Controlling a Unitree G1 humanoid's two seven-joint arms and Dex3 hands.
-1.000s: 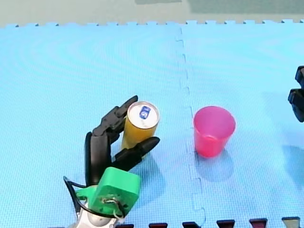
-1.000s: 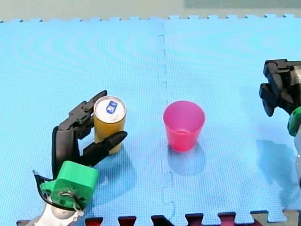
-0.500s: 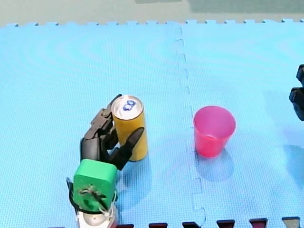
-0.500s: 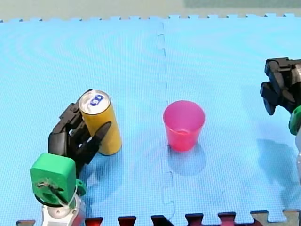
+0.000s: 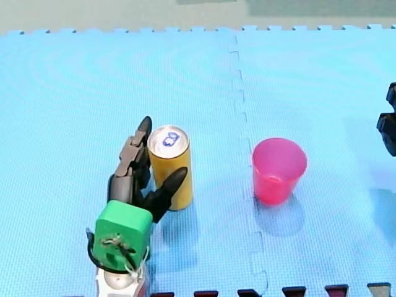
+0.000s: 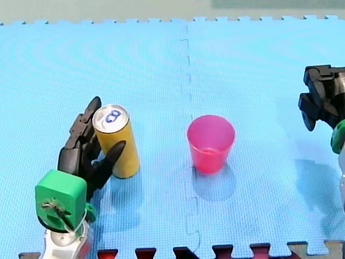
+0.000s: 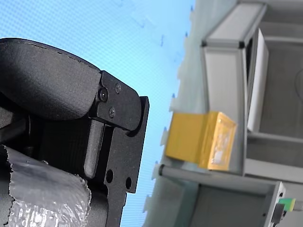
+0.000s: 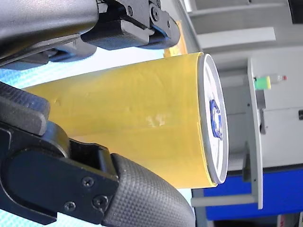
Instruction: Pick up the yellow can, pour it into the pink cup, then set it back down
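While the yellow can (image 5: 171, 170) stands upright on the blue mat (image 5: 74, 93), long axis vertical and tab end up, left of the pink cup (image 5: 278, 171), the left hand (image 5: 137, 178) brackets it: fingers (image 5: 131, 154) straightened along its left side, thumb across its front. Right hand (image 6: 319, 100), curled on nothing, at the mat's right edge.
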